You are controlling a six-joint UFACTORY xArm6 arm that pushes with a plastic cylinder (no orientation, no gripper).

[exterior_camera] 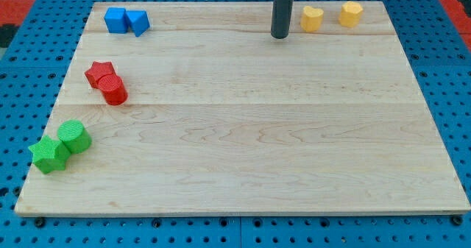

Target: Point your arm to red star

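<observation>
**Camera view: rod at top edge, red star at left**

Camera view, single frame. Wooden desk [257, 137] on blue pegboard. My tip [280, 36] sits near the view's top edge, right of centre, resting on bare wood. No gripper on this rig, so there is no open or closed state to record.

Red star [98, 73] lies at the view's left, upper half, touching a red cylinder [113, 90] just below-right of it. Tip is well apart from both, up and to the right.

Nearest to the tip: yellow heart [313, 18], shape probably a heart at this size, just to its right; yellow hexagon [351, 14] beyond.

Top left: blue cube [115, 20] touching blue triangle [137, 21].

Lower left: green star [48, 154] touching green cylinder [74, 137].
</observation>
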